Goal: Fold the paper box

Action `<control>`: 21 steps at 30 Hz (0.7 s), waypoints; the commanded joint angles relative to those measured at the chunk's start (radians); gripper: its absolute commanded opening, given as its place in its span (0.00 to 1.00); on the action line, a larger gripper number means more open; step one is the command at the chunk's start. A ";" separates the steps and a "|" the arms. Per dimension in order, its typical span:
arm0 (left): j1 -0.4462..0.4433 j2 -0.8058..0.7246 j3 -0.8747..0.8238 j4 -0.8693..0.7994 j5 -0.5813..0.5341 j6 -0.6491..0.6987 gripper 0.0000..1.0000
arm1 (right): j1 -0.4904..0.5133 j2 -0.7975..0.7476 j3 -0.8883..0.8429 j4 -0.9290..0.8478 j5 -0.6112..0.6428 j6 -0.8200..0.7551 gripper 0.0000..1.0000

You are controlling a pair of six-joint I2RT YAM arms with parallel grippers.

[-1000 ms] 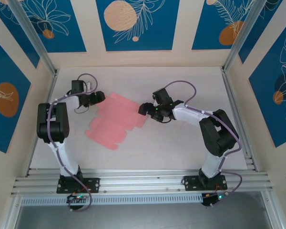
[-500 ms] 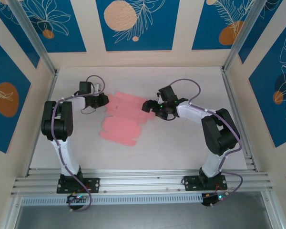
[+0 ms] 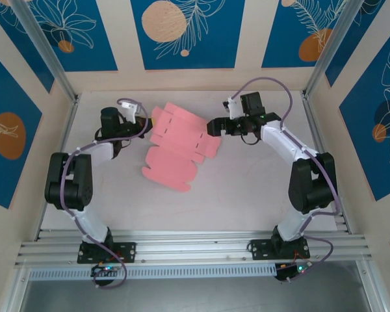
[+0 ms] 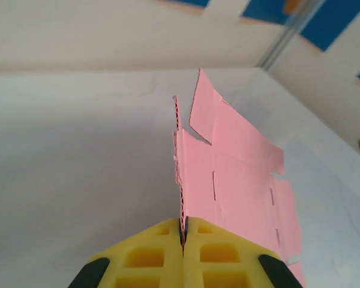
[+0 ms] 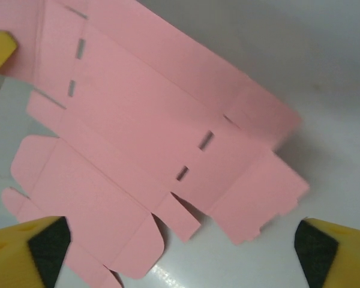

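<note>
Left claw (image 4: 183, 231): clamped on the edge of the paper box (image 3: 175, 153), to lift that side.
Right claw (image 3: 214, 127): wide apart, holding nothing, ready to help.
Paper box: unfolded, held up off the table (image 3: 247, 188) between my claws.

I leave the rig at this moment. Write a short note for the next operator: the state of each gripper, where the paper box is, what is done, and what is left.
Grippers: the left gripper has its jaws shut on the left edge of the paper box. The right gripper has its jaws open at the right edge and holds nothing.
Where: the paper box is a pink cut-out sheet held up over the middle of the table, between the arms.
Done: one edge is gripped.
Left: all the folding. No wall or flap stands up yet.
</note>
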 commanded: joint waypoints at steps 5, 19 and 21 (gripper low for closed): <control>-0.035 -0.043 -0.016 0.123 0.223 0.146 0.00 | 0.000 0.024 0.156 -0.090 -0.099 -0.315 1.00; -0.045 -0.064 -0.046 0.150 0.208 0.143 0.00 | -0.002 0.210 0.263 -0.190 -0.216 -0.400 0.85; -0.046 -0.062 -0.052 0.168 0.200 0.128 0.00 | 0.001 0.212 0.232 -0.170 -0.217 -0.394 0.84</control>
